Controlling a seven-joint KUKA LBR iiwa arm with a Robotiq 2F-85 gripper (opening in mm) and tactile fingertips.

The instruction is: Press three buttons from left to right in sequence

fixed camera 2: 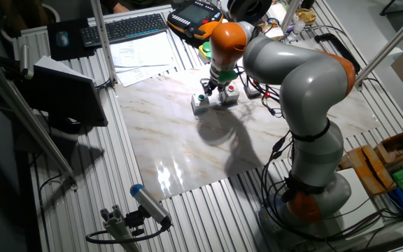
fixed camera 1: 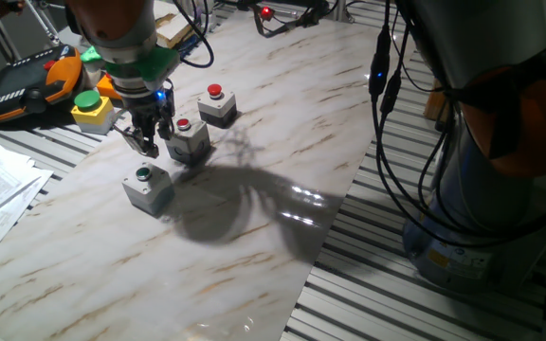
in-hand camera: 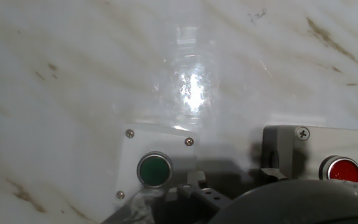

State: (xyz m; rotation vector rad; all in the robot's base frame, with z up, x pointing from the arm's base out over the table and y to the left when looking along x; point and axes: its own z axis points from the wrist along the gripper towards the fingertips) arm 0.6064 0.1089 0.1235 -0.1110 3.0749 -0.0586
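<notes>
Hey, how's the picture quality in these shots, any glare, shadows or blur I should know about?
Hand view: bright glare on the marble tabletop above the green-button box; the dark gripper parts along the bottom edge are blurred. One fixed view: the arm casts a heavy shadow right of the boxes, with glare streaks. Other fixed view: reflections near the table's front edge.

We see one grey and orange arm (fixed camera 2: 292,77) rising from its base, bending at the elbow and reaching down over the table. Its wrist points straight down. The gripper (fixed camera 1: 146,140) hangs low, fingers aimed downward. The dark fingers (fixed camera 1: 141,138) are parted.
</notes>
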